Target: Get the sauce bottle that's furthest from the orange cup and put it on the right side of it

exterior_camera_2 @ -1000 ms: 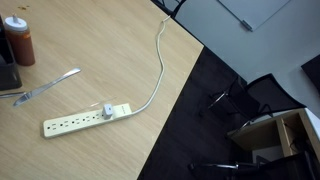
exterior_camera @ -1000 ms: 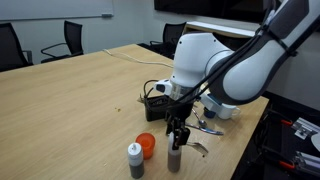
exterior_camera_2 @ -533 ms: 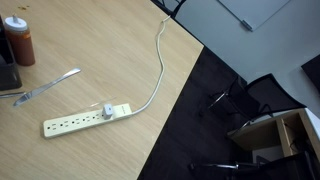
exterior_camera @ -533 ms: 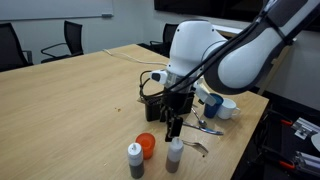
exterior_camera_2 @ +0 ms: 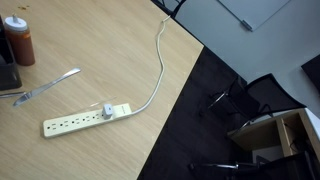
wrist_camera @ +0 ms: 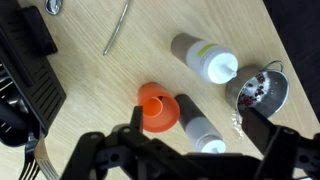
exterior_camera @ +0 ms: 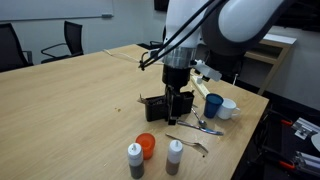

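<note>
The orange cup (exterior_camera: 146, 146) stands near the table's front edge. Right of it, a small gap away, the slim pale sauce bottle (exterior_camera: 175, 156) stands upright and free. A grey, dark-bottomed bottle (exterior_camera: 134, 160) with a white cap stands close on the cup's left. My gripper (exterior_camera: 178, 116) hangs open and empty about a bottle's height above the sauce bottle. In the wrist view the sauce bottle (wrist_camera: 203, 57) is up-right of the cup (wrist_camera: 157, 108). The grey bottle (wrist_camera: 198, 130) lies lower, between my spread fingers, with the gripper (wrist_camera: 200, 114) well above it.
A black utensil holder (exterior_camera: 155, 107) stands just behind the cup. A blue cup (exterior_camera: 213, 105), a white mug (exterior_camera: 230, 108) and a metal utensil (exterior_camera: 190, 143) lie right of it. A metal cup (wrist_camera: 260, 90) sits by the bottles. A power strip (exterior_camera_2: 85, 118) lies near the table edge.
My gripper has opened off the sauce bottle and risen clear of it. The bottle stays upright to the right of the orange cup.
</note>
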Controlling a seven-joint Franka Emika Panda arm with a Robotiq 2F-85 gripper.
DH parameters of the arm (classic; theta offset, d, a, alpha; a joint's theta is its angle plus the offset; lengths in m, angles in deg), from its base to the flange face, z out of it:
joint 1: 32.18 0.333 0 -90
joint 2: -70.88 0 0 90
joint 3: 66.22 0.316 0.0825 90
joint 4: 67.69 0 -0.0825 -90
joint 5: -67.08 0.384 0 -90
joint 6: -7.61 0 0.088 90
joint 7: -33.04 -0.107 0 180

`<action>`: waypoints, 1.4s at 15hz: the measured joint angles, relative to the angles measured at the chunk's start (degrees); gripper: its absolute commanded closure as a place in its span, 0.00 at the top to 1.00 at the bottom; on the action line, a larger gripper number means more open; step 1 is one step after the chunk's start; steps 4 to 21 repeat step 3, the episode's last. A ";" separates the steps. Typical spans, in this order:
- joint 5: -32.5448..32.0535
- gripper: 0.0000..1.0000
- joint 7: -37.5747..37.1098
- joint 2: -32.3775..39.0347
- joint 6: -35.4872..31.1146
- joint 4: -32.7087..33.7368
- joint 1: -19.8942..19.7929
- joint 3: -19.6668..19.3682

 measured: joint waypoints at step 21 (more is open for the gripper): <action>0.10 1.00 -0.30 0.29 0.45 0.00 -0.03 0.05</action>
